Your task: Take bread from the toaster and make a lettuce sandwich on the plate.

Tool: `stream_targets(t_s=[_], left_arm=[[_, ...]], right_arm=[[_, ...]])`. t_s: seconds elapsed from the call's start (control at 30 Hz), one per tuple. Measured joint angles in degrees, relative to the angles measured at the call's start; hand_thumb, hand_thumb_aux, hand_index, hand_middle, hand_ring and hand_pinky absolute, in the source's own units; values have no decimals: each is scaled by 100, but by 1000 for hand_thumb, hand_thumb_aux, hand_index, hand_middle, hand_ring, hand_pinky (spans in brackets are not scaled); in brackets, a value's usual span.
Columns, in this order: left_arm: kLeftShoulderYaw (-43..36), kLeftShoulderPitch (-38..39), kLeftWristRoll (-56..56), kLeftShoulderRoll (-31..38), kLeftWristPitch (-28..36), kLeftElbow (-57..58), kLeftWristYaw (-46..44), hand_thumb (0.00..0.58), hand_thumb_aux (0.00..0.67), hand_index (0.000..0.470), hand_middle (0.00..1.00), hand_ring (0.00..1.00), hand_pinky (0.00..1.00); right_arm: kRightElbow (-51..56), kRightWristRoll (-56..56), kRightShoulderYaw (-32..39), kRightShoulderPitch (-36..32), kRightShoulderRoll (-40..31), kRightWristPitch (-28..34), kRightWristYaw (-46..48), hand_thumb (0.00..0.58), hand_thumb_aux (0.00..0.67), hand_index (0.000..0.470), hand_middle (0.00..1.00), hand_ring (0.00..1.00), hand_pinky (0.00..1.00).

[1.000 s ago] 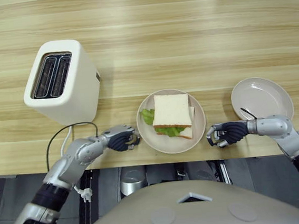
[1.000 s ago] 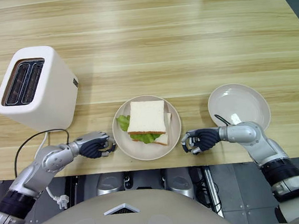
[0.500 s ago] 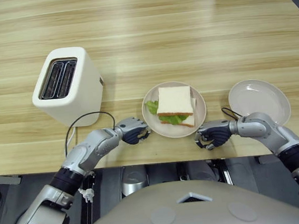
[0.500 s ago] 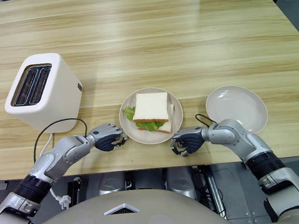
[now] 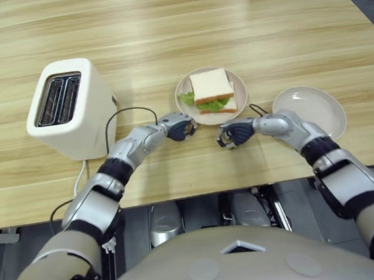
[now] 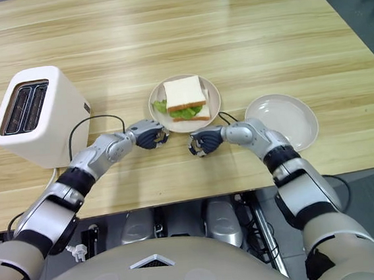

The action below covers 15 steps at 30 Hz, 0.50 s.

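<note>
Since the white-bread sandwich with green lettuce (image 5: 212, 91) sits stacked on the round beige plate (image 5: 240, 90), midway along the near edge of the pale wooden tabletop (image 5: 162, 23), treat it as light and soft: the slices will likely dent and the leaves slip. If you lift it, pinch both slices gently at the crust sides. Left hand (image 5: 178, 127) is curled, holding nothing, just beside the plate's near-left rim. Right hand (image 5: 234, 134) is clenched and empty, off the near-right rim. White two-slot toaster (image 5: 72, 114) stands toward the left edge, an empty beige plate (image 5: 308, 105) toward the right.
</note>
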Motion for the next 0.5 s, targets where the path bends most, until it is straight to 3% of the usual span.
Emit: stream_targets(t_s=[0.17,0.4,0.43,0.47,0.5], left_arm=[[4,-530,-30,-474,53,1083,536,580,670,460,1000,1000,1000],[55,-617,-249,-681,-43,1446,982,580,670,460,1000,1000,1000],[124,-540,-342,-623,-157,1336,1069,558,539,370,1000,1000,1000],[208,-442,-418,-573,-255,1239,1139,536,486,334,1000,1000,1000],[330,-268,-573,-491,-382,1016,1211,464,370,254,616,616,616]], right_arm=[[1132,-243,103,-633,374,318,-906,580,670,460,1000,1000,1000],[1486,-498,258,-773,374,221,-2015,580,670,460,1000,1000,1000],[1475,-456,207,-731,341,-47,-2087,216,139,96,0,0,0],[1446,-400,174,-670,304,-284,-2126,0,0,0,0,0,0],[1367,-263,71,-543,249,-634,-2180,0,0,0,0,0,0]])
